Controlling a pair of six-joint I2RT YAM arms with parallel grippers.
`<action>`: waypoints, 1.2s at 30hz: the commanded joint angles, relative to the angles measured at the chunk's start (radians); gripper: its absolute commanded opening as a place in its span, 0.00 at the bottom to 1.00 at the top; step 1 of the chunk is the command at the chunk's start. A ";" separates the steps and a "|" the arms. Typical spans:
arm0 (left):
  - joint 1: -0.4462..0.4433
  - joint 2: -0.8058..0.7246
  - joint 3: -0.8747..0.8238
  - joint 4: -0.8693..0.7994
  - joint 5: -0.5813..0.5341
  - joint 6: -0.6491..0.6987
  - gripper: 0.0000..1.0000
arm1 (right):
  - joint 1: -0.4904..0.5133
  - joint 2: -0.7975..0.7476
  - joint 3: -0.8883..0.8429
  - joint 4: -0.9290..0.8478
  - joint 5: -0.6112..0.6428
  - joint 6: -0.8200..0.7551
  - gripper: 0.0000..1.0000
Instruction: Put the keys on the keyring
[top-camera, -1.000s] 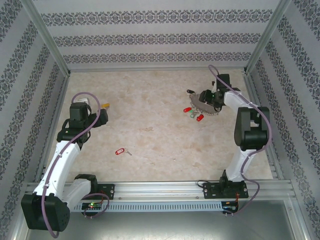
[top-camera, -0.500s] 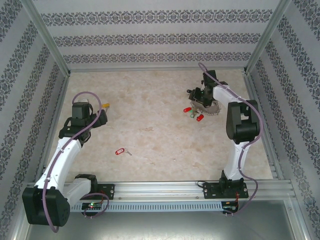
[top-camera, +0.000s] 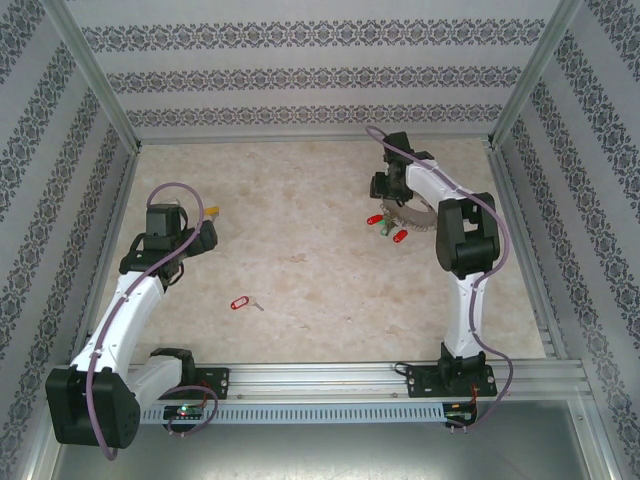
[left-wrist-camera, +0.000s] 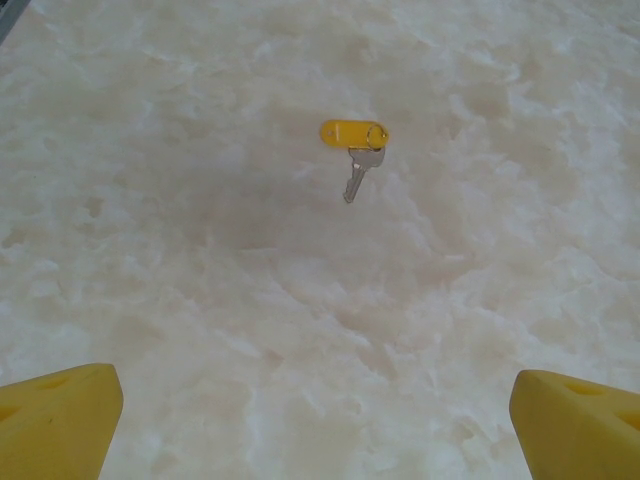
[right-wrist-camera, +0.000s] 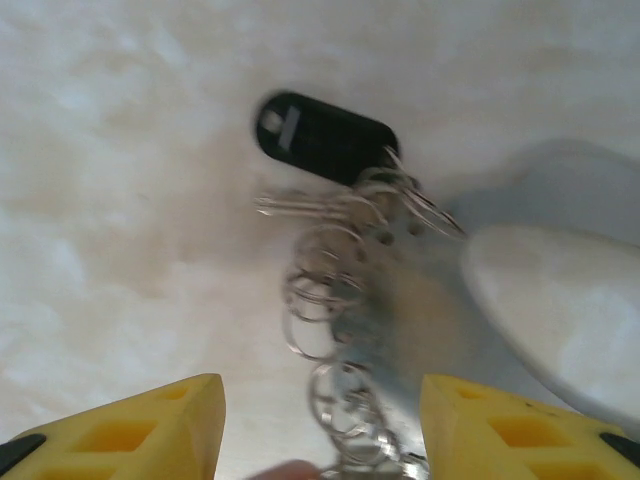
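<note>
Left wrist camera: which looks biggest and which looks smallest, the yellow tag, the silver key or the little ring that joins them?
Largest to smallest:
1. yellow tag
2. silver key, nearly as long but much thinner
3. little ring

All three lie together on the table, so nearness to the camera does not skew this.

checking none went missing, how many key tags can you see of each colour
red tags: 3
green tag: 1
yellow tag: 1
black tag: 1
total in view: 6
</note>
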 joint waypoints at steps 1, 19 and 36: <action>-0.003 -0.007 0.012 -0.025 0.012 -0.006 1.00 | -0.067 -0.017 -0.021 -0.048 0.000 -0.021 0.56; -0.003 0.013 0.017 -0.027 0.028 -0.007 1.00 | -0.208 0.035 0.098 -0.176 0.095 0.021 0.56; -0.003 0.037 0.013 -0.016 0.042 -0.021 1.00 | -0.239 0.160 0.157 -0.304 0.142 -0.226 0.52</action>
